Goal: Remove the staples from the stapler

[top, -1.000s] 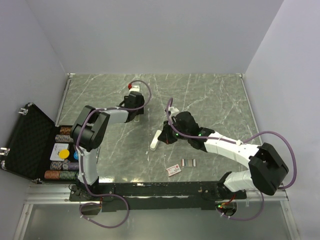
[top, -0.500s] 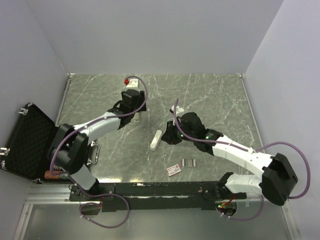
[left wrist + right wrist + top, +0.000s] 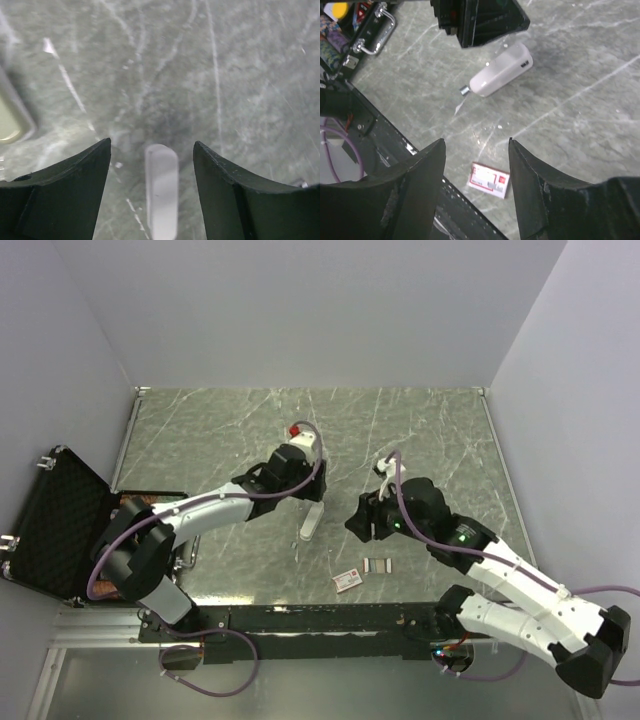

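Observation:
The white stapler (image 3: 312, 521) lies flat on the marble table (image 3: 430, 440), and nothing holds it. My left gripper (image 3: 314, 492) hovers over its far end, open. In the left wrist view the stapler (image 3: 161, 195) sits between the spread fingers of the left gripper (image 3: 152, 144) without touching them. My right gripper (image 3: 358, 520) is open and empty, just to the right of the stapler. In the right wrist view the stapler (image 3: 500, 75) lies beyond the right gripper (image 3: 476, 142). The staples (image 3: 377, 564), short grey strips, rest on the table near the front edge.
A small red-and-white box (image 3: 348, 580) (image 3: 490, 180) lies left of the staples. An open black case (image 3: 50, 525) with poker chips stands at the left edge. A pale beige object (image 3: 10, 115) shows at the left of the left wrist view.
My right gripper has opened and drawn back to the right. My left gripper has swung from the far table to above the stapler and opened wider.

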### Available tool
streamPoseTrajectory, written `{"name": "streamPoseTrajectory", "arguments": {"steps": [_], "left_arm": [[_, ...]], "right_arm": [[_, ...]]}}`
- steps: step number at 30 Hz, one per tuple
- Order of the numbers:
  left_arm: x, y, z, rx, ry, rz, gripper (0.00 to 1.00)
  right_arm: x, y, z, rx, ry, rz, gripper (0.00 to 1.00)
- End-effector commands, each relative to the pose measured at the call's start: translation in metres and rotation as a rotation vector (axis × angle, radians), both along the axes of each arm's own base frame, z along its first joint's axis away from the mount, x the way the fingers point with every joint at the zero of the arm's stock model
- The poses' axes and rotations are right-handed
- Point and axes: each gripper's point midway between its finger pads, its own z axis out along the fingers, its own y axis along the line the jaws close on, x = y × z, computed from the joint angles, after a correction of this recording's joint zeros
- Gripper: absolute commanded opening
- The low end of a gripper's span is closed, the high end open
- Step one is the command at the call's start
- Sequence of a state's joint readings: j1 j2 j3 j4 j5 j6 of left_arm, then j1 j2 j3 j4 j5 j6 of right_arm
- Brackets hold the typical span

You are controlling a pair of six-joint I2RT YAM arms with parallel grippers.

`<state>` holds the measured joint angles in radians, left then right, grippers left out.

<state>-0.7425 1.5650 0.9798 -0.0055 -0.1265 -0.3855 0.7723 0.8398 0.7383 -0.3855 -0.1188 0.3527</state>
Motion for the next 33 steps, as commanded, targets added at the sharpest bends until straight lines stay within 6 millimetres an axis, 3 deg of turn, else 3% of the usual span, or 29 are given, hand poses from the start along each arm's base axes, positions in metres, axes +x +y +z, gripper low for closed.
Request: {"name": "streamPoseTrajectory", "arguments": {"steps": [1,6,9,15,20,33], "left_arm": [[-0.026,-0.027,-0.013,0.011,0.029,-0.111,0.72],[-0.038,-0.039,-0.038,0.074,0.048,-0.141,0.72],[-0.041,-0.034,-0.050,0.132,0.059,-0.125,0.73],[-0.035,-0.021,-0.049,0.173,0.022,-0.063,0.73],[-0.034,-0.020,-0.044,0.178,0.012,-0.061,0.74],[-0.042,-0.040,-0.057,0.149,0.053,-0.161,0.70]], "right_arm": [[-0.010,-0.015,0.001,-0.038,0.009,-0.015,0.62],[-0.013,-0.016,-0.008,-0.039,0.030,-0.016,0.63],[-0.013,-0.015,-0.010,-0.037,0.035,-0.015,0.64],[-0.013,-0.013,-0.011,-0.031,0.031,-0.008,0.65],[-0.013,-0.009,-0.016,-0.029,0.049,0.002,0.65],[-0.015,-0.008,-0.017,-0.020,0.058,0.002,0.65]]}}
